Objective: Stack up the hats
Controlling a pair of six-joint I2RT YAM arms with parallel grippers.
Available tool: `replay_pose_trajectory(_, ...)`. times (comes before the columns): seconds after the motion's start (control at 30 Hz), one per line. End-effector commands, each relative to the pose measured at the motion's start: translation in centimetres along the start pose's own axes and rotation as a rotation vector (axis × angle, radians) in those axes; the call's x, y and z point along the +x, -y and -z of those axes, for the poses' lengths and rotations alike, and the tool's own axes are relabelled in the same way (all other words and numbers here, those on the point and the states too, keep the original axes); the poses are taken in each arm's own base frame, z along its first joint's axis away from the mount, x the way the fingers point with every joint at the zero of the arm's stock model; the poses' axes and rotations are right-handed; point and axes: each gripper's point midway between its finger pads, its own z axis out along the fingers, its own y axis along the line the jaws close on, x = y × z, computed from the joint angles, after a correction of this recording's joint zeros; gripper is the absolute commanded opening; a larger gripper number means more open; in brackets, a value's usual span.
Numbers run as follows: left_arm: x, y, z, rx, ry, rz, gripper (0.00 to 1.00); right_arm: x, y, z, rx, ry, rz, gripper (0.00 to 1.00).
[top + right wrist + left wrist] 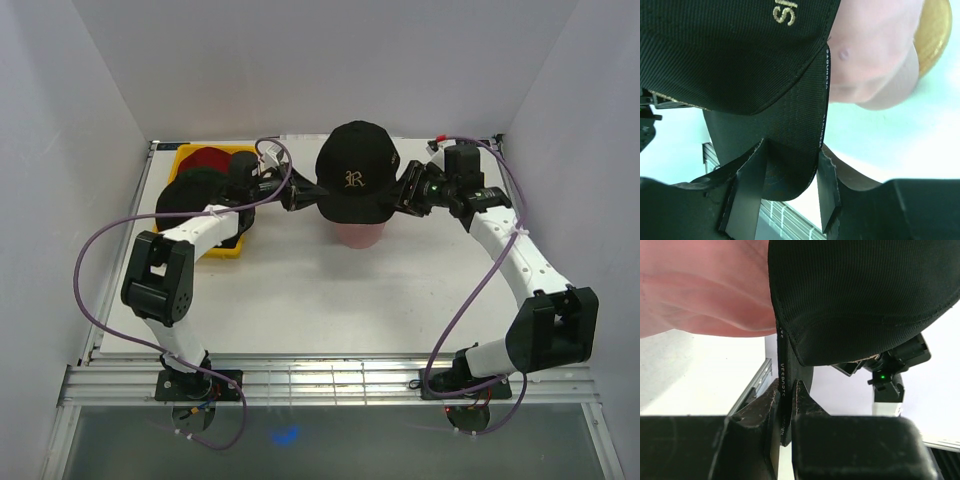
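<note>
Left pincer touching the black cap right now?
Touching. Left wrist view: the left pincer is clamped on the black cap, its lower edge pinched between both fingers, no gap.

Bright even light, soft shadows; black cap [355, 170] dim, near fingers [760, 405] soft-focus.

Pink cap [358, 236], yellow tray [184, 155]
</note>
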Motion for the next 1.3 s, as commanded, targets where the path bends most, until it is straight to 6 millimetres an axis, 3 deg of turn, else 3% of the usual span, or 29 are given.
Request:
replay_pose_trajectory(0.0,1.5,0.4,-0.3,0.003,-0.005,-0.111,0.0,0.6,-1.3,0.7,-0.031,0.015,0.128,0.38)
replay_pose_trajectory(0.57,3.1,-5.8,-2.1,-0.087,-0.078,-0.133,0.0,3.1,4.2,-0.8,0.123,-0.021,0.134,0.17)
replay_pose_trajectory(0.9,2.7,-7.8,-2.6,-0.128,-0.074,-0.129,0.0,4.7,6.6,-1.7,0.172,-0.056,0.13,0.13)
replay_pose_trajectory(1.27,2.7,-11.4,-2.8,-0.201,-0.066,-0.093,0.0,6.5,9.4,-3.1,0.225,-0.104,0.107,0.1)
